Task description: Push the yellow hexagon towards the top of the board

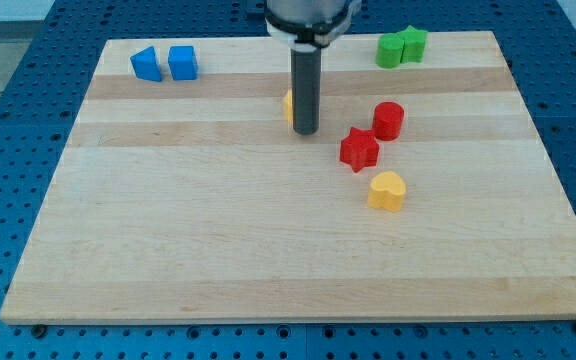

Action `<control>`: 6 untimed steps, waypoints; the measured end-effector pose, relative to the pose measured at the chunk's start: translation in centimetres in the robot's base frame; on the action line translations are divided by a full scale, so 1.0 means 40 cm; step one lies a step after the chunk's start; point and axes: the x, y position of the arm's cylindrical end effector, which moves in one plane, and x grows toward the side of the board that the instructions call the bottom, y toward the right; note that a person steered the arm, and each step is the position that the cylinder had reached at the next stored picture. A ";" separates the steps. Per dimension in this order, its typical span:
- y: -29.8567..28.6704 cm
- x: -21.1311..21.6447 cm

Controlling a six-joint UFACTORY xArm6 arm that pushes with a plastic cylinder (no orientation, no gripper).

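Note:
The yellow hexagon (288, 105) sits in the upper middle of the wooden board (218, 230), almost wholly hidden behind the dark rod; only a sliver of its left edge shows. My tip (306, 132) stands right against the hexagon, at its lower right side as seen in the view. A yellow heart-shaped block (387, 190) lies lower right of the tip. A red star (359, 149) and a red cylinder (389, 120) lie to the tip's right.
Two blue blocks, a triangular one (147, 64) and a cube (182, 62), sit at the view's top left. Two green blocks (401, 47) touch each other at the top right. The board lies on a blue perforated table (8, 140).

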 end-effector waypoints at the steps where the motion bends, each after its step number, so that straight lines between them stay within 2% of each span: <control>1: -0.054 -0.046; 2: -0.193 -0.048; 4: -0.066 -0.094; 5: -0.037 -0.165; 6: -0.085 -0.201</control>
